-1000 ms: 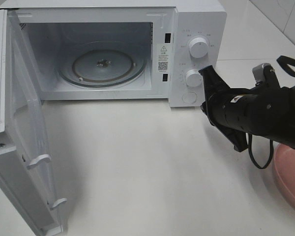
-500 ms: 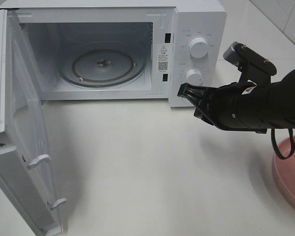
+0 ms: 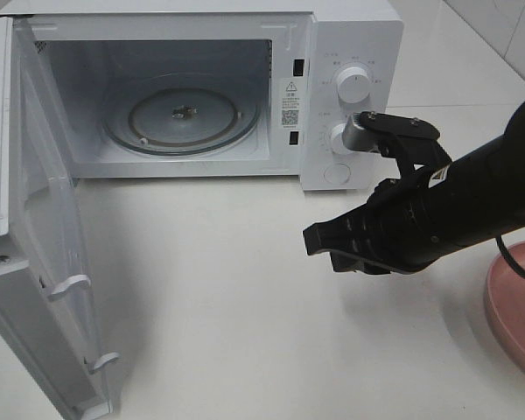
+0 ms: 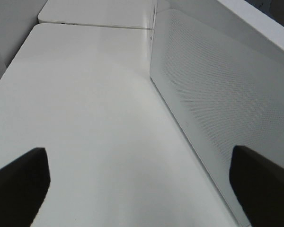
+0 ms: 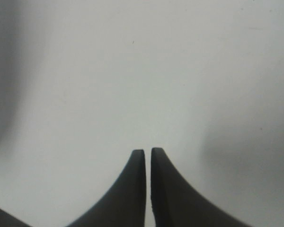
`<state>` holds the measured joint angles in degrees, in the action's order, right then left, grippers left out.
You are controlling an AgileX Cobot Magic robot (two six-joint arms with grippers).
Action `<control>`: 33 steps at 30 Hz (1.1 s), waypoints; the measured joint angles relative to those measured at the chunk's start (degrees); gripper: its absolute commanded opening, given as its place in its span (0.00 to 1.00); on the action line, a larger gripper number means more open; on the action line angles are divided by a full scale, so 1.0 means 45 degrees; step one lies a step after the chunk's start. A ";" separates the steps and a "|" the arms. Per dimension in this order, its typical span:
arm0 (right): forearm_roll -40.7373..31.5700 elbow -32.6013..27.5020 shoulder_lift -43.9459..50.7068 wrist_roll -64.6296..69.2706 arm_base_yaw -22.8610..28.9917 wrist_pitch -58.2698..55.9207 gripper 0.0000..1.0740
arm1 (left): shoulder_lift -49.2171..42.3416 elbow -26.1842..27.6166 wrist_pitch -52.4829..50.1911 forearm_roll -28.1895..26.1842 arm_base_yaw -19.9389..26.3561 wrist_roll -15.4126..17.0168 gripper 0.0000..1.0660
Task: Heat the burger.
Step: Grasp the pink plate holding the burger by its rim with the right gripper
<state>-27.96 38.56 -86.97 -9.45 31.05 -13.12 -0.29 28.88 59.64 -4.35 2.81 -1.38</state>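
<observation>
The right gripper (image 3: 315,239), clenched on nothing, has swung away from the microwave (image 3: 359,35) over the table (image 3: 227,306). The door (image 3: 35,219) stands open, no burger in sight, and the left gripper (image 4: 137,156) hangs released.

White tabletop (image 3: 227,297); pale tiles (image 3: 500,24) (upper right)

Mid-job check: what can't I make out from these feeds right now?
- The burger: in no view. The pink plate is cut by the high view's right edge and partly behind the right arm.
- Dial markings on the microwave: too small, high view.
- Left gripper: outside the high view; its wrist view shows only two fingertips at the frame's edges.
</observation>
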 measured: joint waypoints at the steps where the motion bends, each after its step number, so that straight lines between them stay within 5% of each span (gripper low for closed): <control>1: 0.1019 0.0344 0.0025 0.0497 0.0000 -0.0917 0.03 | 0.0000 0.0000 0.0000 0.0000 0.0000 0.0000 0.92; 10: 0.5029 0.1413 0.0522 0.3018 -0.0025 -0.4749 0.05 | 0.0000 0.0000 0.0000 0.0000 0.0000 0.0000 0.92; 21: 0.7257 0.1426 0.1833 0.4609 -0.1490 -0.7079 0.16 | 0.0000 0.0000 0.0000 0.0000 0.0000 0.0000 0.92; 23: 0.7945 0.1439 0.2152 0.5131 -0.1974 -0.7372 0.32 | 0.0000 0.0000 0.0000 0.0000 0.0000 0.0000 0.92; 24: 0.7945 0.1439 0.2152 0.5131 -0.1974 -0.7372 0.32 | 0.0000 0.0000 0.0000 0.0000 0.0000 0.0000 0.92; 26: 0.8747 0.1451 0.2368 0.5577 -0.2483 -0.7741 0.65 | 0.0000 0.0000 0.0000 0.0000 0.0000 0.0000 0.92; 29: 0.8887 0.1451 0.2381 0.5653 -0.2636 -0.7830 0.71 | 0.0000 0.0000 0.0000 0.0000 0.0000 0.0000 0.92; 30: 0.9053 0.1451 0.2381 0.5717 -0.2903 -0.7869 0.83 | 0.0000 0.0000 0.0000 0.0000 0.0000 0.0000 0.92; 33: 0.9091 0.1451 0.2381 0.5717 -0.3285 -0.7869 0.93 | 0.0000 0.0000 0.0000 0.0000 0.0000 0.0000 0.92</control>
<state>12.95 45.09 -76.26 16.27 16.27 -48.53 -0.29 28.88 59.64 -4.35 2.81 -1.38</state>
